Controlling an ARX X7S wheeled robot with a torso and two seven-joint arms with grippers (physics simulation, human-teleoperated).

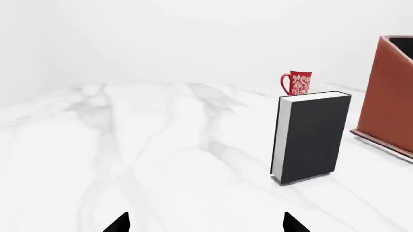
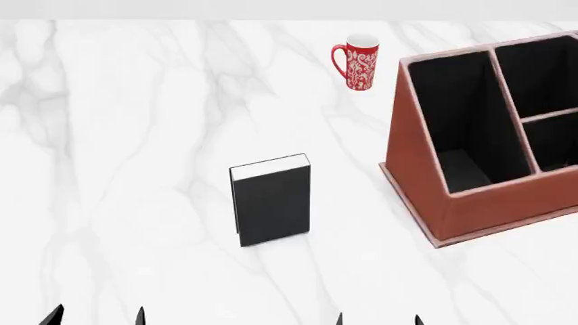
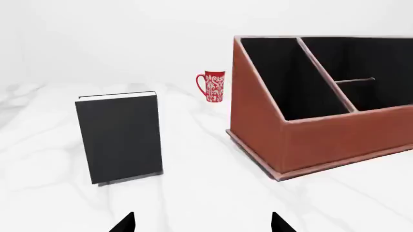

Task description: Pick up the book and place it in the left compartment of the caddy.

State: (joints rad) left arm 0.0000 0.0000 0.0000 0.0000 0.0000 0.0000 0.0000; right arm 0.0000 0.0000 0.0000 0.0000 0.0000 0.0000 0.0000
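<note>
Book [image 2: 270,200] is seen standing upright on the marble table [image 2: 135,135], near the centre of the head view, black cover facing the robot and white page edges on top. Caddy [image 2: 470,196] sits at about 3 o'clock from the book, apart from it, sloped side turned toward the book. The long left compartment [image 2: 465,122] is open at the top, black-lined and empty as far as can be seen. A red patterned mug [image 2: 358,61] stands at roughly 1 o'clock from the book, well behind it and clear of the caddy.

Left gripper [image 2: 95,317] and right gripper [image 2: 378,319] are shown only as fingertips at the near edge of the head view, at 7 and 5 o'clock of the book. On both, the jaws are spread with nothing between them. No contact with the book is made.

Step in hand, as judged: the approach to the book; the task is at its start.

Notes for a clean grasp:
- The book is thick, so wide-spread jaws are needed, closed across cover and back, high enough that tipping is avoided.
- In the right wrist view the book [image 3: 119,140] lies left of centre; the wrist is to be lined up before closing.
- A push on the cover is likely to topple it backward.
- For placing, the book is best lowered upright into the long section, kept clear of the pale rim.
</note>
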